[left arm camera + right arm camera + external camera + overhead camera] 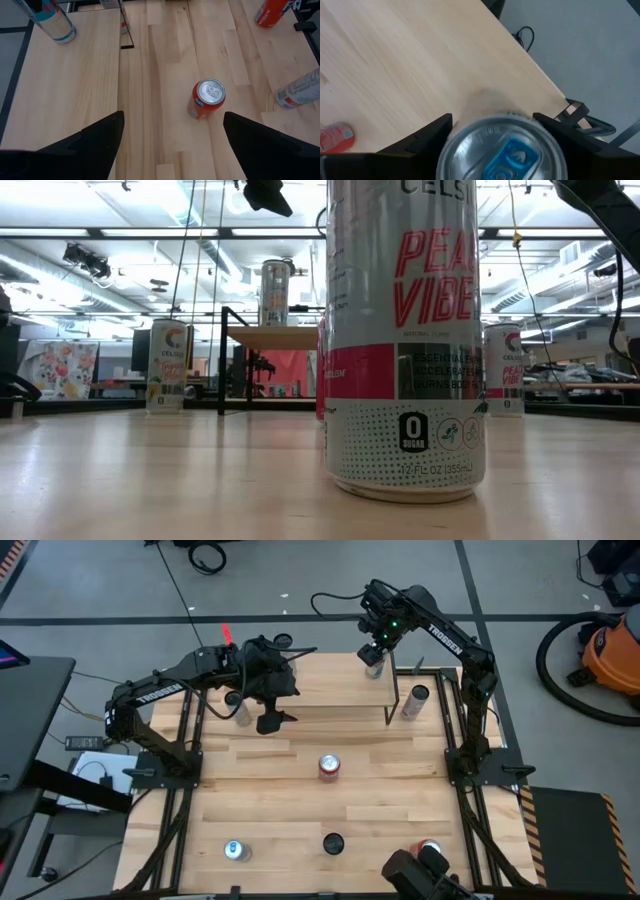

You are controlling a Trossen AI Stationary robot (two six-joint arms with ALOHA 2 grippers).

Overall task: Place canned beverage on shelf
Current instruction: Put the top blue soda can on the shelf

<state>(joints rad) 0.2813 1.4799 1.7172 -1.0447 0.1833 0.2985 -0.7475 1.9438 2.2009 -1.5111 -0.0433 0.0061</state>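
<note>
One silver can (502,150) sat clamped between my right gripper (374,652) fingers, upright over the shelf (340,690) board's far corner, ready for setting down. My left gripper (170,145) hung spread and empty above the table (270,800), near an orange can (207,98).

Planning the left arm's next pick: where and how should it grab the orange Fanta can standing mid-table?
Grip the Fanta can across its round side wall, below the rim, coming straight down from above. It stands upright with bare table all around, and the open left gripper already looks down on its lid, so its fingers could likely straddle the body.
</note>
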